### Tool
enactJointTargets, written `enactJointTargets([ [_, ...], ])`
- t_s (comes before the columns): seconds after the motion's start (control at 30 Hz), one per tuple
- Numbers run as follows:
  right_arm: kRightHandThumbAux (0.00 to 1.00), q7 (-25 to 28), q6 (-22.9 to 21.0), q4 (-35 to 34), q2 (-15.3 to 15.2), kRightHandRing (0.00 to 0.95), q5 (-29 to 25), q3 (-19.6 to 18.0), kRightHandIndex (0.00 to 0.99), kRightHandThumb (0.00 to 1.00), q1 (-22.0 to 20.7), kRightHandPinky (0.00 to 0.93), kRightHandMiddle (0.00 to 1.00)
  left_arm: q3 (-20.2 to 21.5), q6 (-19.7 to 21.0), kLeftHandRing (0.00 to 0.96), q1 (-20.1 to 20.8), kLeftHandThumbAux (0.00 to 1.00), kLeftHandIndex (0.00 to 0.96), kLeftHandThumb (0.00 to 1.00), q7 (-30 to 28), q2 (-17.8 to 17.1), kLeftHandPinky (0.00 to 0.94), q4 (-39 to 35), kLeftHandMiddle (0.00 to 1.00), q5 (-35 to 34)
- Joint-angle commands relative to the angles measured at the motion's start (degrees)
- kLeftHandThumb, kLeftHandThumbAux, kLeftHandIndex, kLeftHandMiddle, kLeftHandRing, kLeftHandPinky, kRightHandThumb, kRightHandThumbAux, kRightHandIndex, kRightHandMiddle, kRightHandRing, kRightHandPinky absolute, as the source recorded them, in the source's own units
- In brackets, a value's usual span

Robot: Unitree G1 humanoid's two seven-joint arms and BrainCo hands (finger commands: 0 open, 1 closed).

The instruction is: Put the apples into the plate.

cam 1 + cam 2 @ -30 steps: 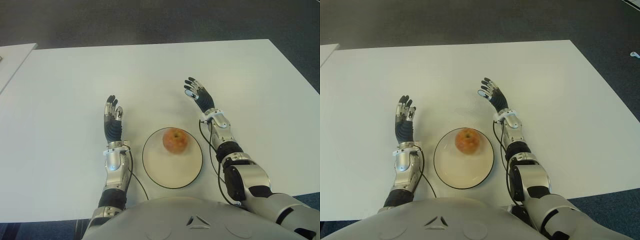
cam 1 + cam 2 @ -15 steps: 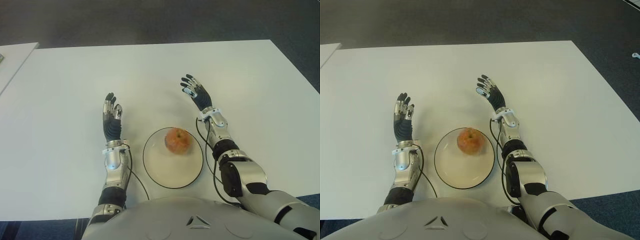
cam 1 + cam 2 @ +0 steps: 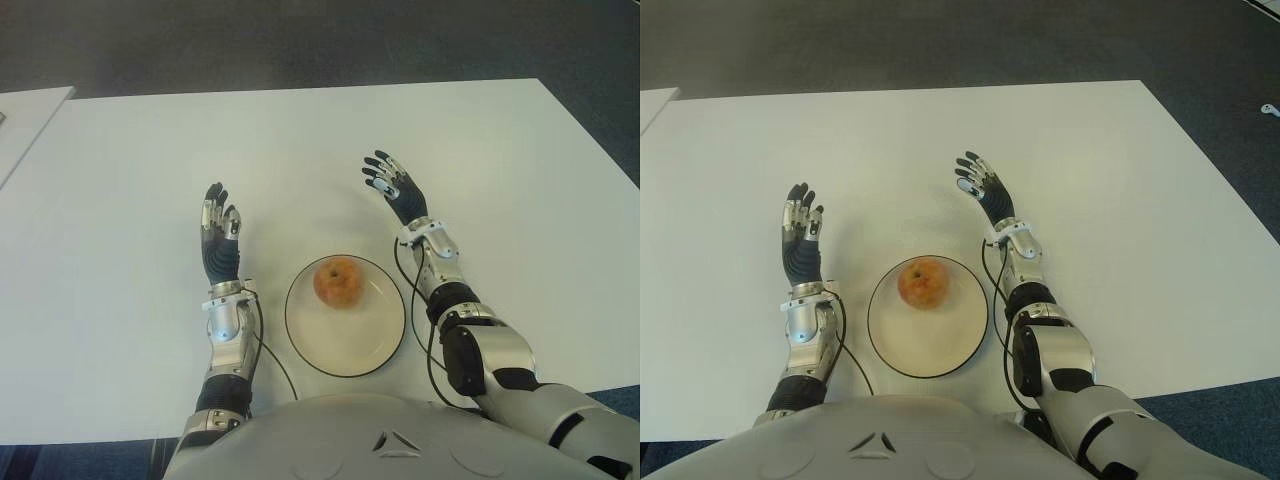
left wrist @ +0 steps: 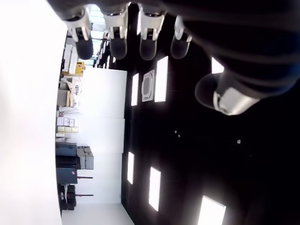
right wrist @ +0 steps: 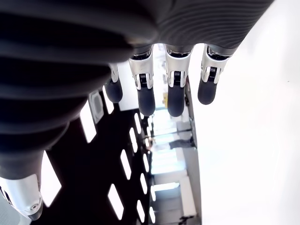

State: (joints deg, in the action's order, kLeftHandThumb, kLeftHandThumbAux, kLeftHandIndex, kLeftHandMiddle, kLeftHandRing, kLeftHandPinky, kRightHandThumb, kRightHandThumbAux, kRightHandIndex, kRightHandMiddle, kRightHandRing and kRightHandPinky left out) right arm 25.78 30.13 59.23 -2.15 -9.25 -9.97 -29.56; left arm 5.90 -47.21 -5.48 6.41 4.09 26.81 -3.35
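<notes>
One red-yellow apple (image 3: 338, 282) lies inside the white plate (image 3: 345, 345), in the part of it that is far from the robot and a little toward its left side, and the plate stands on the white table (image 3: 120, 180) close to the robot's body. The left hand (image 3: 220, 243) is to the left of the plate, with its fingers stretched out, apart from each other, and holding nothing. The right hand (image 3: 395, 188) is beyond the plate on its right side, and its fingers are also spread and empty.
</notes>
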Motion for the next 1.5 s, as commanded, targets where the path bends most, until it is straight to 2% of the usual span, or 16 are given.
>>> enactJointTargets([
  [0.03,0.598,1.0,0.76,-0.39,0.52,0.173,-1.02,-0.35,0.103,0.219,2.28,0.163,0.19,-0.1,-0.73,0.0,-5.66,0.434,0.051,0.094,-0.57,2.31,0.0,2.44,0.0,-0.73],
  [0.5,0.591,2.4,2.41,-3.87,1.84,0.164,-1.49,-0.19,0.108,0.233,7.67,0.158,0.178,-0.01,-3.84,0.0,-10.98,0.459,0.032,0.075,1.81,2.65,0.0,0.15,0.0,2.86],
  [0.87,0.59,3.31,0.49,-8.5,2.54,0.157,-2.75,-0.01,0.106,0.237,12.38,0.166,0.169,-0.71,-4.73,0.0,-16.06,0.457,0.018,0.069,3.96,2.82,0.0,-4.26,0.0,6.24],
  [1.1,0.588,3.1,-1.45,-9.78,2.76,0.163,-4.25,-0.65,0.11,0.294,12.77,0.179,0.173,-0.83,-4.5,0.0,-16.52,0.473,0.011,0.068,4.63,2.59,0.0,-4.27,0.0,6.5],
  [1.5,0.578,2.1,-1.5,-16.59,2.9,0.131,-5.18,-0.4,0.101,0.332,17.49,0.134,0.154,-1.78,-5.52,0.0,-19.55,0.447,0.019,0.055,5.37,2.82,0.0,-6.17,0.0,7.33],
])
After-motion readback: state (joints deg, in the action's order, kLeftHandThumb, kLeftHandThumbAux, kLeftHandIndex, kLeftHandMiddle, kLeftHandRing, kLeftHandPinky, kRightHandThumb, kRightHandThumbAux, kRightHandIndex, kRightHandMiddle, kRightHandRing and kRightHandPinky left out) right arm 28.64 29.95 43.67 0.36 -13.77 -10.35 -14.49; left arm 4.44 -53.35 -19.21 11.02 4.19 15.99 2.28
